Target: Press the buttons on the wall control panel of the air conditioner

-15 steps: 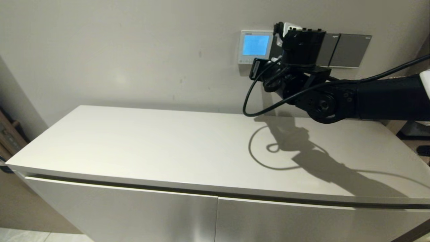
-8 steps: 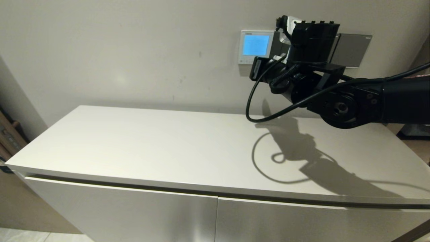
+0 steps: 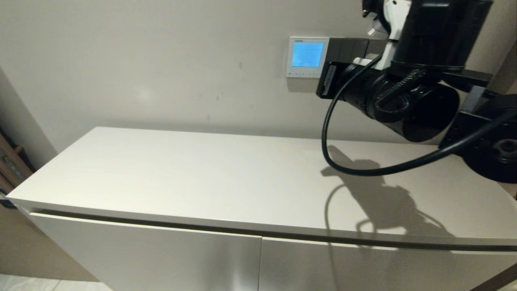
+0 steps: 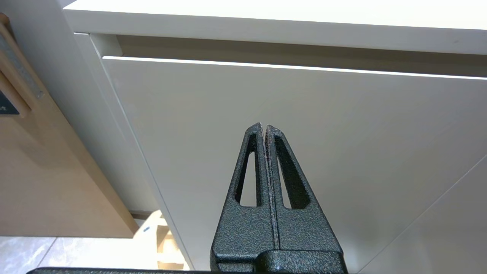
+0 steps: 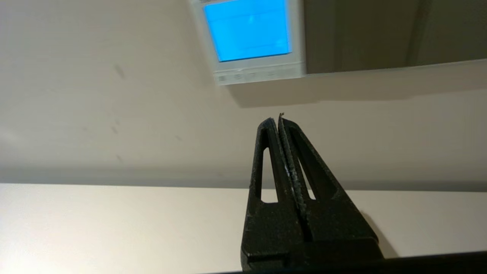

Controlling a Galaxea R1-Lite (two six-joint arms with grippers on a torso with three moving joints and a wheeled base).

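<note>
Panel: the white control panel is on the wall above the far edge of the desk, toward the far right corner; its screen is lit blue.
Buttons: the row of small pale buttons runs along the bottom edge of the panel, under the screen.
Switch plates: dark grey switch plates sit just beside the panel on its right side.
Right pincer: the right gripper has both fingers pressed together and holds nothing; it points at the bare wall below the panel and is apart from the buttons.
What changed: one second ago the right arm was low and close to the wall, with its wrist just beside the lower right corner of the panel. Now the arm is higher and nearer to the head camera, and the whole panel is uncovered.
Meaning: I judge that the fingertip has pulled back after a press. The lit screen fits with this, but which button was pressed I cannot tell.
Next: for another press, the closed tip must rise and go forward to the button row.
Left pincer: the left gripper is also closed and empty, parked low before the cabinet front, under the near edge.
</note>
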